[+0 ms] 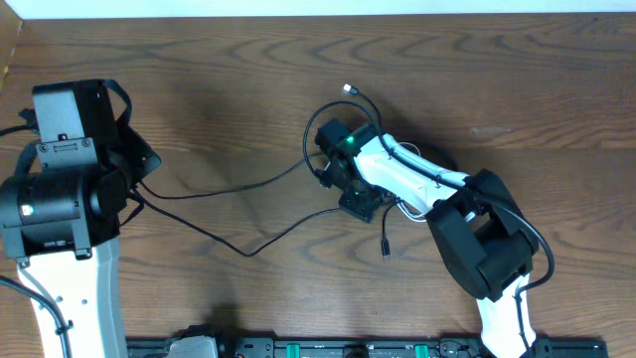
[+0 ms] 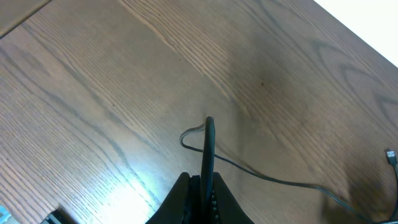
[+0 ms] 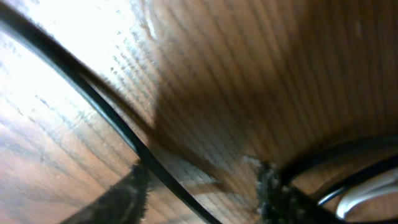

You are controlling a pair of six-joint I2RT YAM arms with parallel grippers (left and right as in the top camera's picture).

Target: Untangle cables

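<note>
By the table's point(image 1: 199, 80) middle, your right pincer point(image 3: 199, 190) sits open over a soft, bendy black cable point(image 3: 106, 112); grab there. Your left pincer point(image 2: 208, 127) pinches a cable point(image 2: 261, 174).

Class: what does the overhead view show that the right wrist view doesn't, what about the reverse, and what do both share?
Only overhead: the left arm, the whole right arm, black cable stretching between them, and a loose plug end. Only right wrist: the right gripper up close, fingertips apart with black cable running between them. Both: the wooden table, and black and white cables by the right arm's tip.
</note>
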